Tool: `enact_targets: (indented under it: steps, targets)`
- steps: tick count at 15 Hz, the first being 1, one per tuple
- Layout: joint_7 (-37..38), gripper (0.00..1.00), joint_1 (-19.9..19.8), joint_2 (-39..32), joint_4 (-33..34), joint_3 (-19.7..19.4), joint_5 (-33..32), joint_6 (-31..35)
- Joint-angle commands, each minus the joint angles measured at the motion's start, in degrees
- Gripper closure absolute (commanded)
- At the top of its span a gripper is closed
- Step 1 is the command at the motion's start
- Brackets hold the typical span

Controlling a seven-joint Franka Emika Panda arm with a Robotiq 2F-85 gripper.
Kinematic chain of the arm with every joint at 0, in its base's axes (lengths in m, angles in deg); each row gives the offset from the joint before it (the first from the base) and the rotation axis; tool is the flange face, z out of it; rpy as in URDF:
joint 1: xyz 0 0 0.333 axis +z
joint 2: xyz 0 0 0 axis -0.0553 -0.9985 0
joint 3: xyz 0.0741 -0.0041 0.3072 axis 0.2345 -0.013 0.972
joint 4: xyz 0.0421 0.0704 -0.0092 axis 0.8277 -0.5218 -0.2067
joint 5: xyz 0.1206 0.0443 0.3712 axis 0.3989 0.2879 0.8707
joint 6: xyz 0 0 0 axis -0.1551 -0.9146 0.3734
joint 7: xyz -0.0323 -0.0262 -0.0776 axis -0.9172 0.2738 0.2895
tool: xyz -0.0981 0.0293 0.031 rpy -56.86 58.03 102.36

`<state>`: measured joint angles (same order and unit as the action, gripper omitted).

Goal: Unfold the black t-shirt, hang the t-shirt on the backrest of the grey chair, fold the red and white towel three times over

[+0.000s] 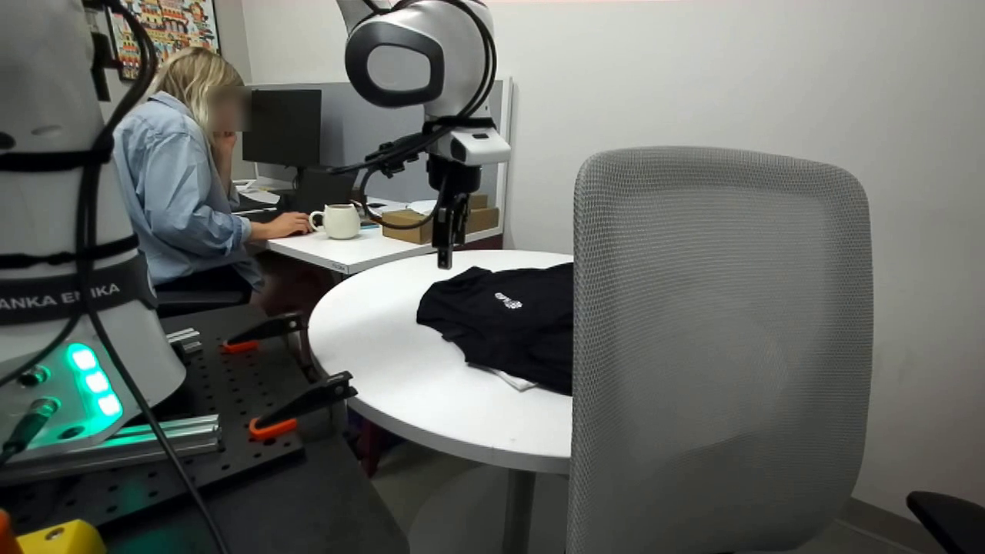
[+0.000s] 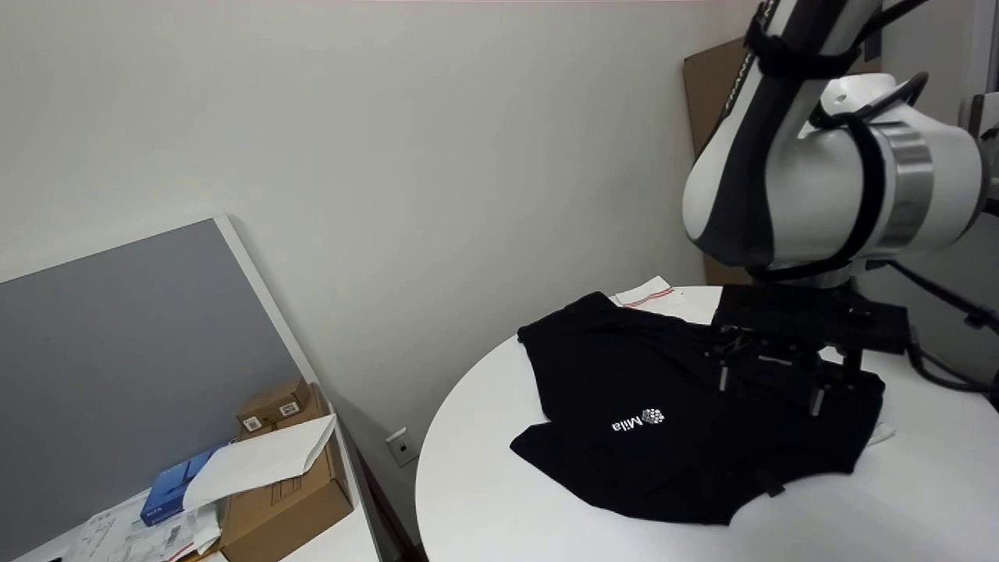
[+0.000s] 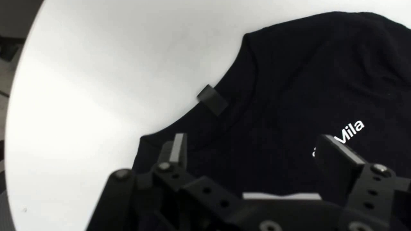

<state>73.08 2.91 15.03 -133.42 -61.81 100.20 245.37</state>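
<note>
The black t-shirt [image 1: 508,338] lies spread on the white round table, its white print and neckline showing in an exterior view [image 2: 616,382]. A tag [image 3: 213,101] sits at the collar in the wrist view. From under the shirt comes part of the red and white towel [image 2: 646,295], with red stripes near its end; the rest of it is covered. My gripper [image 3: 257,146] points down above the shirt, jaws wide apart with nothing between them. In an exterior view the grey chair's backrest [image 1: 723,346] stands in front of the table, bare, hiding part of the shirt.
The table [image 1: 431,400] is round. Beside it is a desk with a mug [image 1: 338,221] and cardboard boxes [image 2: 289,507]. A person [image 1: 181,169] sits at that desk. Two clamps [image 1: 304,404] with orange ends grip the robot's base plate by the table edge.
</note>
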Motion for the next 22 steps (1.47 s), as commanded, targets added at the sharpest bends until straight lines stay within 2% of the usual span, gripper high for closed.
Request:
enact_targets:
  steps: [1, 3, 5, 11, 16, 17, 18, 22]
  targets:
    - [-4.8, 0.0, 2.1, -5.2, 2.5, 1.6, 14.4, 4.0]
    - [-6.0, 0.0, 2.0, -9.0, 4.1, 2.2, 18.6, 5.4]
    - [-5.5, 0.0, 1.8, -13.3, 5.5, 2.3, 19.1, 7.4]
    - [1.6, 0.0, 5.0, -26.2, 9.2, -1.9, 8.4, 16.7]
    - [7.4, 0.0, 8.8, -31.9, 12.7, -6.2, 1.5, 17.3]
    - [8.3, 0.24, 9.7, -32.5, 13.3, -6.9, 0.7, 17.0]
    - [8.9, 0.26, 10.3, -32.9, 13.7, -7.5, 0.1, 16.8]
    - [10.2, 0.57, 12.5, -33.1, 14.9, -9.0, -1.9, 16.1]
